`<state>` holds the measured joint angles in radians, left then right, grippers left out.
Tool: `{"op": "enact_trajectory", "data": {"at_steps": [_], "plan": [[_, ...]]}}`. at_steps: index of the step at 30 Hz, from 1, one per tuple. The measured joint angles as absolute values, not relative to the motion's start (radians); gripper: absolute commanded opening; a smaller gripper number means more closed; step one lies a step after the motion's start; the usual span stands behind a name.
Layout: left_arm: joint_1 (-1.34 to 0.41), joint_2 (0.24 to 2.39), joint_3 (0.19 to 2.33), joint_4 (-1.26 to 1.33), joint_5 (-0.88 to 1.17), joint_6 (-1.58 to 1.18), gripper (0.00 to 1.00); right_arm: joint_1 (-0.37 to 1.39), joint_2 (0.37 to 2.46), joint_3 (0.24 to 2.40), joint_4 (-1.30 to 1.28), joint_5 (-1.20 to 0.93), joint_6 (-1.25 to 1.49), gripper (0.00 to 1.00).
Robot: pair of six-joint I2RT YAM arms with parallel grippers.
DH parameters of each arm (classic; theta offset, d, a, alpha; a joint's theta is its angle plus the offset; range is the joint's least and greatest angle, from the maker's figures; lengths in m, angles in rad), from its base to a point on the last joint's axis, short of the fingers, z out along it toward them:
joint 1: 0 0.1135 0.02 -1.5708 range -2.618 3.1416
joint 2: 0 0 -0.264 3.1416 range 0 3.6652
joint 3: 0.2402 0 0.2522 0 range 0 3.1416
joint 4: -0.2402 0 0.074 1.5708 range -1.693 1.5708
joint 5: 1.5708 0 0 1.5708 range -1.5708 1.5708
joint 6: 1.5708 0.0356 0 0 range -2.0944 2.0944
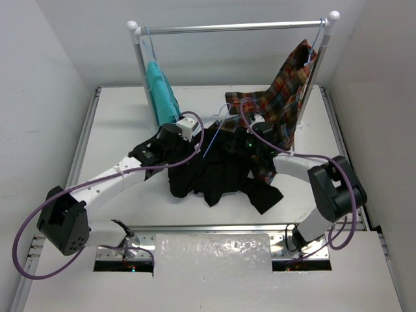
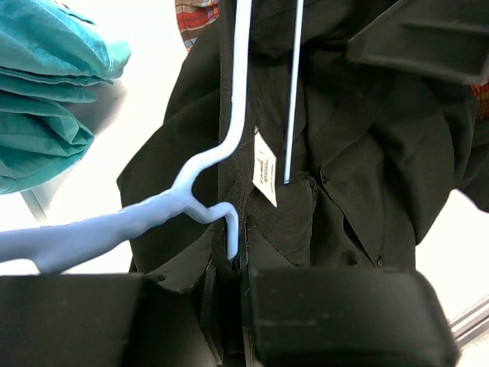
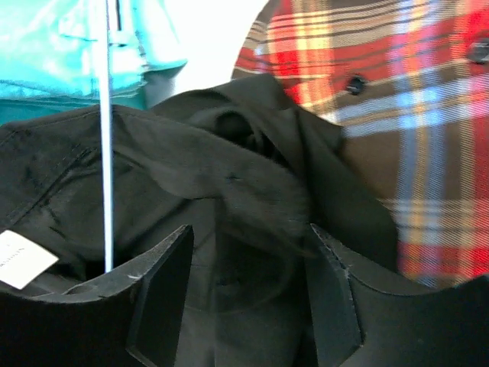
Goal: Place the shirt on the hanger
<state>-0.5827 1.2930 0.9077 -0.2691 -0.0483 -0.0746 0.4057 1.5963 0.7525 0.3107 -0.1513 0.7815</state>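
Left wrist shows left gripper (image 2: 231, 283) clamped on shirt (image 2: 367, 168) edge beside hanger (image 2: 239, 92); right gripper (image 3: 250, 238) spread, holding nothing.

A plain black shirt (image 1: 218, 175) is showing one small white label (image 2: 265, 177) with dark print, while the pale-blue hanger (image 2: 238, 115) is standing out sharply against its dark cloth. The plaid shirt (image 1: 286, 97) is flashing red, orange, brown and light-blue checks with dark buttons (image 3: 354, 84); the other garment (image 1: 162, 94) is showing solid teal. The silver rail (image 1: 234, 27) is wearing white knobs (image 1: 132, 26), and the table (image 1: 117, 130) is gleaming white.
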Motion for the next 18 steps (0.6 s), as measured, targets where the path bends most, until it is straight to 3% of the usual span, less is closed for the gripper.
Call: {"op": "enact_trajectory", "data": {"at_steps": [1, 2, 4, 5, 6, 12, 18], "plan": [[-0.583, 1.295, 0.908, -0.266, -0.048, -0.073, 0.00, 0.410, 1.610, 0.753, 0.334, -0.158, 0.788, 0.52], [-0.583, 1.296, 0.908, -0.264, -0.048, -0.072, 0.00, 0.413, 1.625, 0.753, 0.356, -0.164, 0.794, 0.36], [-0.583, 1.296, 0.908, -0.261, -0.048, -0.068, 0.00, 0.419, 1.654, 0.753, 0.387, -0.174, 0.806, 0.20], [-0.582, 1.296, 0.908, -0.261, -0.049, -0.065, 0.00, 0.421, 1.666, 0.754, 0.393, -0.180, 0.816, 0.06], [-0.581, 1.296, 0.909, -0.261, -0.050, -0.063, 0.00, 0.421, 1.674, 0.754, 0.395, -0.186, 0.820, 0.03], [-0.559, 1.296, 0.934, -0.276, -0.067, -0.022, 0.00, 0.410, 1.661, 0.752, 0.362, -0.187, 0.837, 0.00], [-0.549, 1.229, 0.928, -0.266, -0.041, 0.198, 0.00, 0.300, 1.579, 0.830, 0.184, -0.131, 0.771, 0.00]]}}
